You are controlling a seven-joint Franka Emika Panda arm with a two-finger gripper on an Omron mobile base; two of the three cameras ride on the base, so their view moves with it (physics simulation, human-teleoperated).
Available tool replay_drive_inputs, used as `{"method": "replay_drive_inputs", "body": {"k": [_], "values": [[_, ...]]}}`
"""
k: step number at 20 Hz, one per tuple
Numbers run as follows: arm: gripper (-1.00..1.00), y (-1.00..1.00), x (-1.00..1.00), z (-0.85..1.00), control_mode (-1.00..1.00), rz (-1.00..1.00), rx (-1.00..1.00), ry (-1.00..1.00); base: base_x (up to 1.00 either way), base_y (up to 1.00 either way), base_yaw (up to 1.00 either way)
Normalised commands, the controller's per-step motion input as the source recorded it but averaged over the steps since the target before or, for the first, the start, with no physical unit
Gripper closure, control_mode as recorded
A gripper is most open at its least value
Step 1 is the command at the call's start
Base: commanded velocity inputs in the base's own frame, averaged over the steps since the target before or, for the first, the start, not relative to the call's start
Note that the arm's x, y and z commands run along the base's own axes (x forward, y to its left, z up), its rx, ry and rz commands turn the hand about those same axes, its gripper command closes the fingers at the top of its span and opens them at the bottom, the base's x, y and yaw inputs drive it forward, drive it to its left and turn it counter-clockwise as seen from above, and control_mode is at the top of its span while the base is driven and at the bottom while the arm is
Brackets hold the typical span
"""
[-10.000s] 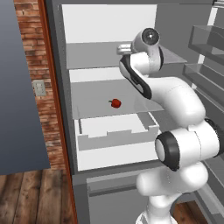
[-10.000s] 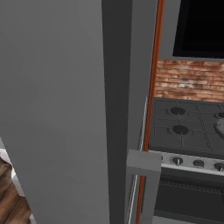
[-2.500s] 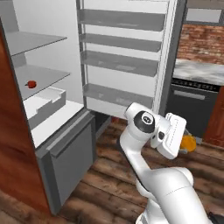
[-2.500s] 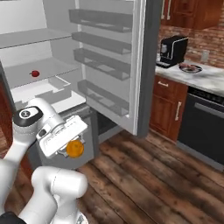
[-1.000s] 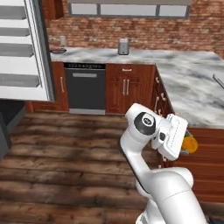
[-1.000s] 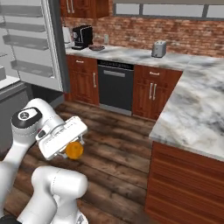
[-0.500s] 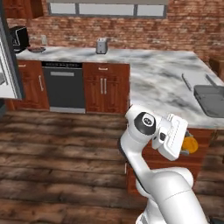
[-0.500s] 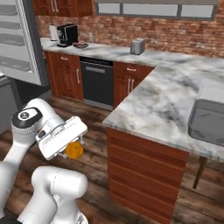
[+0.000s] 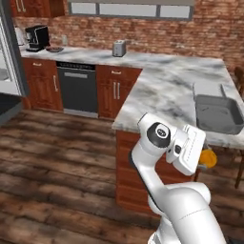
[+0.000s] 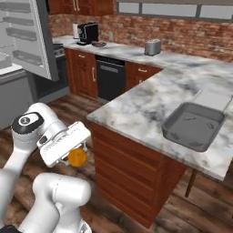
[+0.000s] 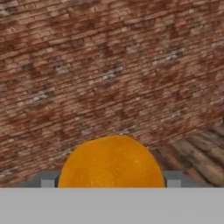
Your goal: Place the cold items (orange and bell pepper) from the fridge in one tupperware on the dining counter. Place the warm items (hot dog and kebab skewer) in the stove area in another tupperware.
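The orange (image 11: 112, 162) sits clamped between the fingers (image 11: 47, 180) of the gripper (image 10: 76, 157), low in the hand view with a brick wall beyond it. In the right base view the fruit hangs at the lower left of the frame, just under the white hand, and in the left base view it peeks out at the right of centre behind the hand.

The step in hand looks to be the carry: the first cold item is out of the fridge (image 10: 27, 36) (its door stands open at the upper left of the right base view) and on its way to the dining tabletop (image 10: 150, 102).

A grey tupperware (image 10: 193, 125) rests on that marble tabletop at the right of the right base view, well apart from the gripper and higher than it. The next move calls for raising the arm above the tabletop edge, reaching over the tub's rim, and only then releasing, low enough that the orange does not roll out.
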Motion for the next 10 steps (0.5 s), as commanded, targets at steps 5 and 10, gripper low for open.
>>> {"method": "replay_drive_inputs", "body": {"k": [5, 10], "values": [[1.00, 0.00, 0.00, 0.00, 1.00, 0.00, 0.00, 0.00, -0.07, -1.00, 0.49], [1.00, 0.00, 0.00, 0.00, 1.00, 0.00, 0.00, 0.00, -0.37, -1.00, 0.55]]}}
